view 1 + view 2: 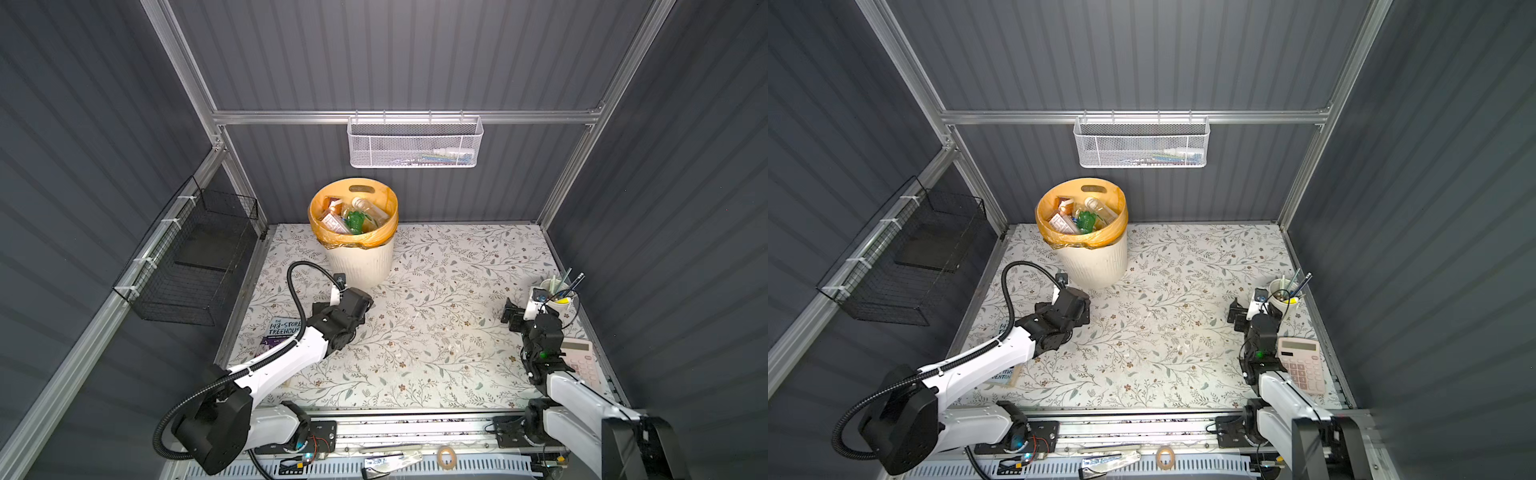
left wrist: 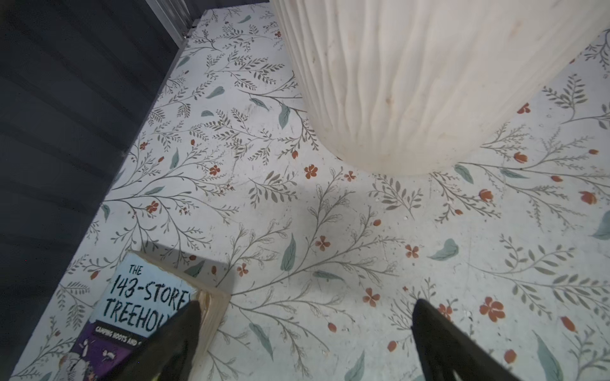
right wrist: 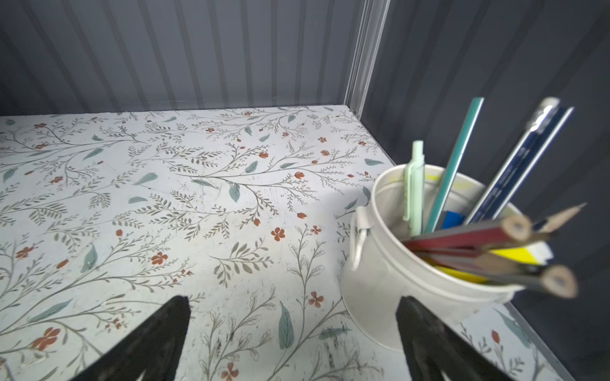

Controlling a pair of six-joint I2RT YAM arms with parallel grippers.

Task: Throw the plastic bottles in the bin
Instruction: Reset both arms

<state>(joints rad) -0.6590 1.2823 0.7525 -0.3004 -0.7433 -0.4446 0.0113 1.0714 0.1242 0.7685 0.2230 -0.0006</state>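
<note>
inside the bin [image 1: 359, 266], at eleven o'clock on the table [image 1: 436, 332], lay the plastic bottles [image 1: 354, 218], at twelve o'clock from the left gripper [image 2: 305, 306]; it and the right gripper [image 3: 293, 303] gaped wide, holding nothing.

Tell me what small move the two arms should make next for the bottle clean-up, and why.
Probably just draw the left gripper and right gripper back toward their bases and stop. Both are open and empty, and in both top views the small plastic bottles lie inside the round cream-white ribbed bin with the orange bag, with none showing on the floral tabletop.
</note>
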